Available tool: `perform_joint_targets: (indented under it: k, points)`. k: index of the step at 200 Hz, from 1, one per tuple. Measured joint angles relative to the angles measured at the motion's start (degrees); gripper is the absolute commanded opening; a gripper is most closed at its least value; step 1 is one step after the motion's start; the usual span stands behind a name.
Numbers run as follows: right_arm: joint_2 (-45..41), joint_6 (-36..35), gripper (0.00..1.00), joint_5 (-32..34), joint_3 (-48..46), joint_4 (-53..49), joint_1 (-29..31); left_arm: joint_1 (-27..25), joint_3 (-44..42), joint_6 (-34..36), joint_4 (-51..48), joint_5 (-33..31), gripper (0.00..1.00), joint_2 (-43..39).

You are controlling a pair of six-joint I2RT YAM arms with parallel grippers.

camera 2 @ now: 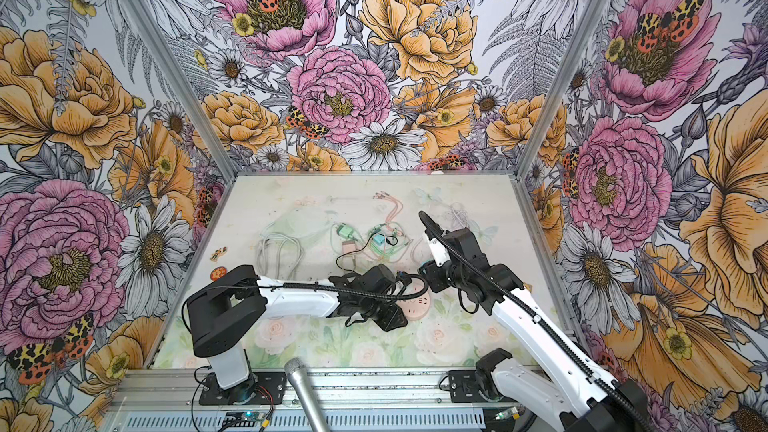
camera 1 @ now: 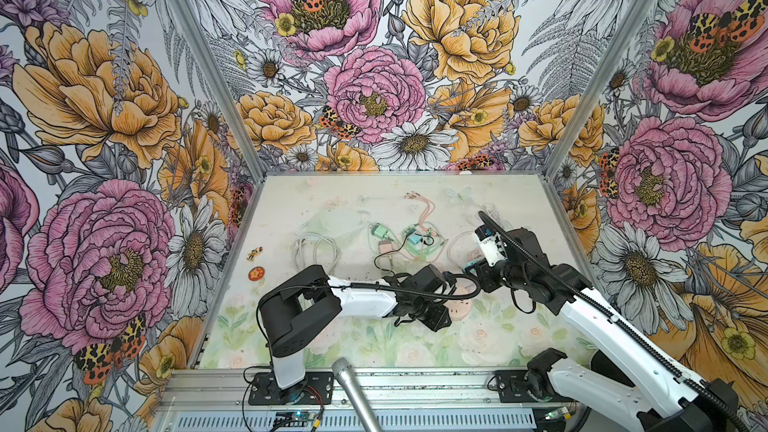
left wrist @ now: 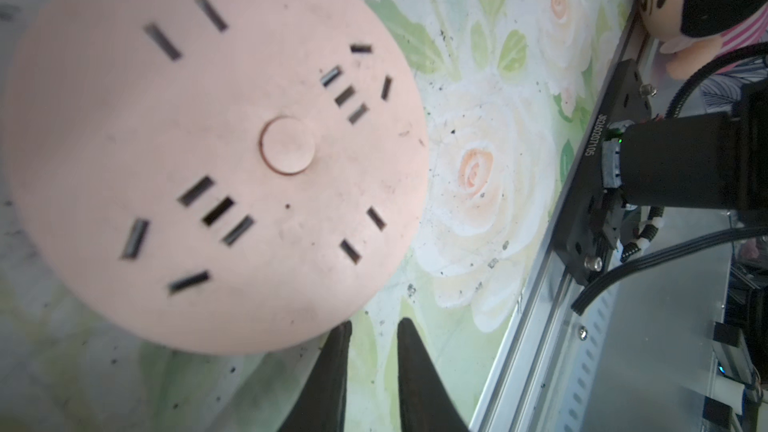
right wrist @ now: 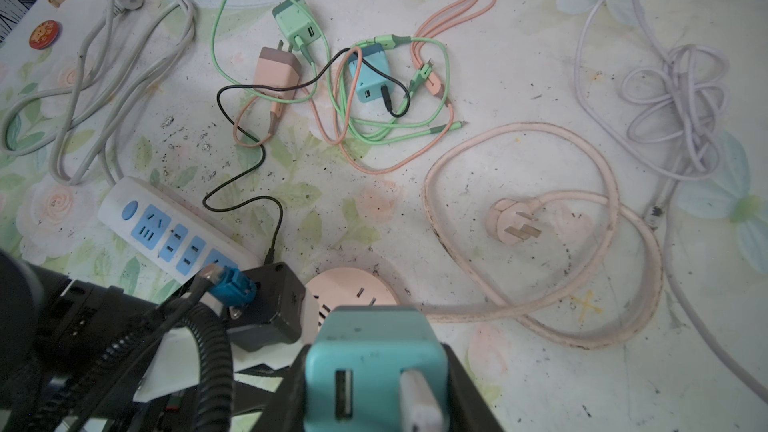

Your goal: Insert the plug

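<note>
A round pink socket (left wrist: 216,151) lies flat on the flowered mat, its slots facing up, and shows partly in both top views (camera 1: 460,308) (camera 2: 417,308). My left gripper (left wrist: 372,326) hovers at the socket's rim, open by a narrow gap with only mat between the fingers. One fingertip (left wrist: 343,332) sits against the socket's edge. My right gripper (right wrist: 376,361) is shut on a teal plug (right wrist: 374,342), a USB charger block with a white cable end (right wrist: 419,398) in one port. The plug hangs well above and beside the socket (right wrist: 353,284); its prongs are hidden.
A white power strip (right wrist: 174,230) lies beside the left wrist. Farther back lie green (right wrist: 297,20), pink (right wrist: 278,68) and teal (right wrist: 370,76) chargers in tangled cables, a pink cord with a three-pin plug (right wrist: 513,224), a grey cord (right wrist: 104,76) and a lilac cable (right wrist: 673,105). A microphone (camera 1: 353,388) leans over the front rail.
</note>
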Motion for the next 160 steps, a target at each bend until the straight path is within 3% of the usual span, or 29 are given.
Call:
perform_joint_targets:
  k: [160]
  points:
    - [0.2,3.9,0.00,-4.3,-4.0,2.5,-4.0,7.3,4.9,-5.2,7.5,0.0,0.25,7.3]
